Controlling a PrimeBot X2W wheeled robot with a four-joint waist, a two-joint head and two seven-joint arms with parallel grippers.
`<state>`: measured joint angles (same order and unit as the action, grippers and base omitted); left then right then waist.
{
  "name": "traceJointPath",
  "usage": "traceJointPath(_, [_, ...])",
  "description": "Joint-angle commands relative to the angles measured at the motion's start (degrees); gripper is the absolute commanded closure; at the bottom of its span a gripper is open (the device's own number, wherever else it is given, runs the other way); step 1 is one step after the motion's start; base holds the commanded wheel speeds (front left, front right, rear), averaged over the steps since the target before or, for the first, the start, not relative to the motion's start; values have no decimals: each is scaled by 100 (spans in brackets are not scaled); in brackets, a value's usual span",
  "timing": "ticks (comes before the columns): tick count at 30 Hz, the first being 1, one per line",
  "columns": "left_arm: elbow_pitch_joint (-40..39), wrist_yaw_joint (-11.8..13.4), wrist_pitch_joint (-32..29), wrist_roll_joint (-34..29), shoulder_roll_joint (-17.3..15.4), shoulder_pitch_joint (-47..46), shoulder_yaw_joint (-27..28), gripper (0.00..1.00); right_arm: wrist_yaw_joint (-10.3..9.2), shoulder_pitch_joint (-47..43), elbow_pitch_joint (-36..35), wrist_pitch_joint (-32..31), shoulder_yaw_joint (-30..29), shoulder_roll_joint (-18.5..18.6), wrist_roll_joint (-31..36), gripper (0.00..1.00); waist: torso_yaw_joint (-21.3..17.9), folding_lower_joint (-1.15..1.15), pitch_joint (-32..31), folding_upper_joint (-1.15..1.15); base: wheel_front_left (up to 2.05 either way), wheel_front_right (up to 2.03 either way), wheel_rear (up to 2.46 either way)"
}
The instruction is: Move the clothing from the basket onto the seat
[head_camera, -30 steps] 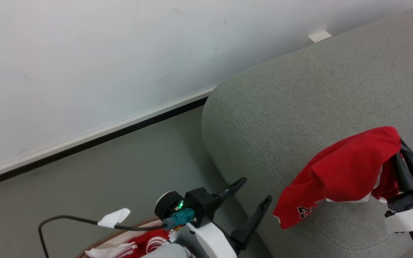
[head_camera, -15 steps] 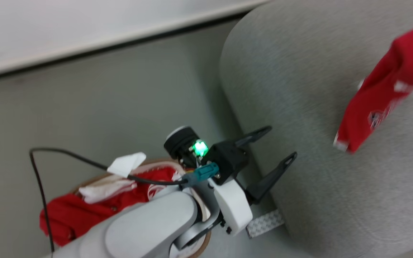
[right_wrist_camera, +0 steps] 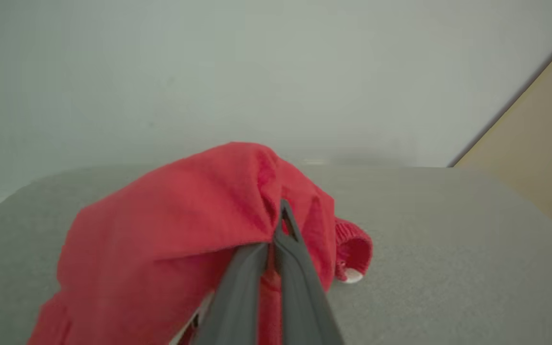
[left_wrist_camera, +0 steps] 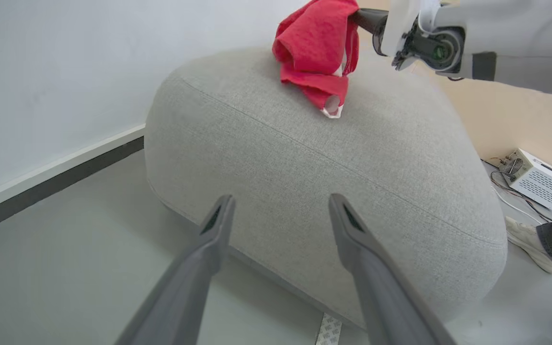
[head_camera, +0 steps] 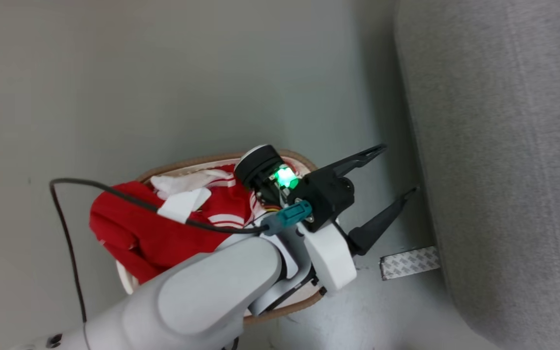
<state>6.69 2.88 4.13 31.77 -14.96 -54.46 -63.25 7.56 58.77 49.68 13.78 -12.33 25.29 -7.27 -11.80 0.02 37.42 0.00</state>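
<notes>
Pinches a red garment (left_wrist_camera: 314, 48) in the right end effector (right_wrist_camera: 281, 215), fingers pressed together on a fold; holds it over the top of the grey seat (left_wrist_camera: 304, 158), lower folds and a white-trimmed cuff seeming to rest on the upholstery; by judgement, needs little more there than letting go.

Carries the left end effector (head_camera: 396, 169) spread wide and empty, above the seat-side end of the laundry basket (head_camera: 187, 163); aims its fingers at the flank of the seat, away from the load.

Finds the other clothing (head_camera: 148, 233), red with white stripes, heaped in the basket on the floor (head_camera: 163, 73) and spilling over the rim on the side far from the seat; places that heap behind and below the left fingers, toward the wrist rather than ahead of the tips; reads its long axis as running along the basket's length, roughly in line with the left forearm.

Judges the left arm much the nearer for the next pick, the right being well apart over the seat; expects a turn of the wrist down and back before any grasp; cannot tell how deep the heap goes under the forearm.
</notes>
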Motion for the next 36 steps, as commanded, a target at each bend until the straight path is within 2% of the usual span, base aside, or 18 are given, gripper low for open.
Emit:
traceJointPath(1, [58,-17,67,5,-41,109,-1,0,-14,-145,264,59,-98,-91,106,53,100,-2,41,0,0,0,0])
traceJointPath(2, [94,-18,104,24,-59,137,1,0,-14,-195,384,92,-141,-138,179,2,94,-2,1,0,0,0,0])
traceJointPath(3, [123,-12,133,48,-83,174,11,0,-14,-246,474,111,-202,-175,237,0,82,-2,-54,0,0,0,0])
traceJointPath(6, [186,60,227,92,-170,259,74,0,-14,-432,575,134,-264,-331,340,0,33,-2,-223,0,0,0,0])
traceJointPath(11, [242,158,441,204,-265,442,221,0,-14,-880,60,132,-333,-501,424,0,-44,-2,-571,0,0,0,0])
traceJointPath(20, [477,580,1020,557,-447,1309,768,0,-14,-2635,-1737,134,-96,-635,412,0,79,-2,-1820,0,0,0,0])
traceJointPath(24, [520,761,1106,705,-559,1909,1183,0,-14,-3383,-2579,134,22,-864,322,0,176,-2,-2379,0,0,0,0])
traceJointPath(27, [377,870,1101,540,-580,2370,1656,0,-14,-3868,-3081,135,197,-1060,267,0,294,-2,-2712,0,0,0,0])
traceJointPath(33, [263,880,1101,154,-518,3533,2720,0,-14,-4776,-3683,135,702,-1492,362,0,546,-2,-3342,0,0,0,0])
traceJointPath(36, [279,795,1102,-91,-435,4122,3158,0,-15,-5228,-3802,135,946,-1692,490,0,673,-2,-3626,0,0,0,0])
